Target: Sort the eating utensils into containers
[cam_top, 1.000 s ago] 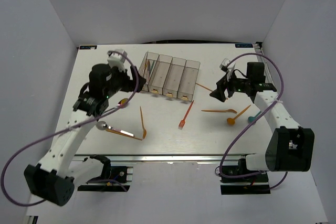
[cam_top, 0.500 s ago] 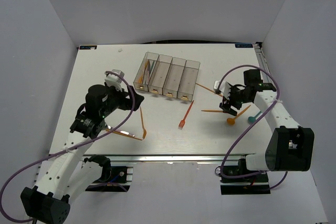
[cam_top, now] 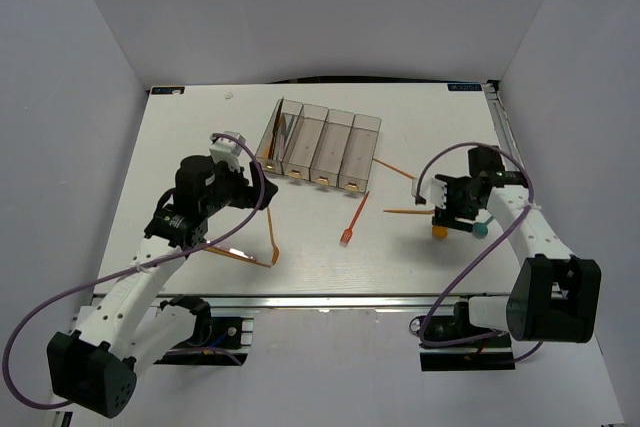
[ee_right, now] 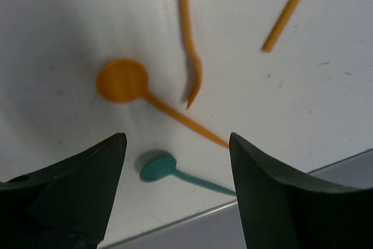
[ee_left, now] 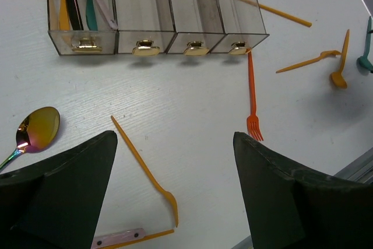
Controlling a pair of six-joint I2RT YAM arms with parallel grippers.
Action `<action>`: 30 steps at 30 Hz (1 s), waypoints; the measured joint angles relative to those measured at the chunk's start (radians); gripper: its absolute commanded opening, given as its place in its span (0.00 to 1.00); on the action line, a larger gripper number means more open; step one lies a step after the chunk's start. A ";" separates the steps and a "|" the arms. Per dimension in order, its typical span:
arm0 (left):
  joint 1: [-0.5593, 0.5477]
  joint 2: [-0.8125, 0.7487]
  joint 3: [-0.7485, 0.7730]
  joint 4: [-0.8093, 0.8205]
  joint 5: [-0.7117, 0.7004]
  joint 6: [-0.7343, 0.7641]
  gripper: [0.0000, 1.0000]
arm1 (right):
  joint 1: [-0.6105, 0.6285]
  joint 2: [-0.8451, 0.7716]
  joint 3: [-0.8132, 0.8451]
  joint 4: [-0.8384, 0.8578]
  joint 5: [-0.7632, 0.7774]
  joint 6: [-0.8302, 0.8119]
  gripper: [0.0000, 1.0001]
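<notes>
Right claw (ee_right: 175,158) wide open, empty, over orange spoon (ee_right: 122,80), handle slanting lower right, left claw (ee_left: 173,144) open, empty

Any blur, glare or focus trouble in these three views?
Right wrist: soft all over, the orange spoon and teal spoon have smeared edges. Left wrist: sharp, containers crisp, one bright glint on the iridescent spoon. Top external: sharp and evenly lit, shadows faint.
</notes>
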 measured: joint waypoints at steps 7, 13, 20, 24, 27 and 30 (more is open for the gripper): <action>0.000 0.024 -0.010 0.000 -0.003 0.000 0.92 | -0.158 -0.033 -0.019 -0.154 0.034 -0.328 0.74; 0.000 0.029 -0.011 0.000 -0.006 0.008 0.92 | -0.227 0.051 0.018 -0.137 0.108 -0.410 0.70; 0.003 0.045 -0.011 0.000 -0.006 0.011 0.92 | -0.268 0.089 0.018 -0.083 0.199 -0.484 0.68; 0.006 0.046 -0.011 0.000 -0.006 0.011 0.92 | -0.273 0.135 0.021 -0.071 0.238 -0.529 0.68; 0.007 0.050 -0.011 0.000 -0.005 0.012 0.92 | -0.273 0.193 0.040 -0.060 0.266 -0.550 0.68; 0.010 0.059 -0.011 0.000 -0.005 0.012 0.92 | -0.273 0.236 0.043 -0.029 0.297 -0.562 0.67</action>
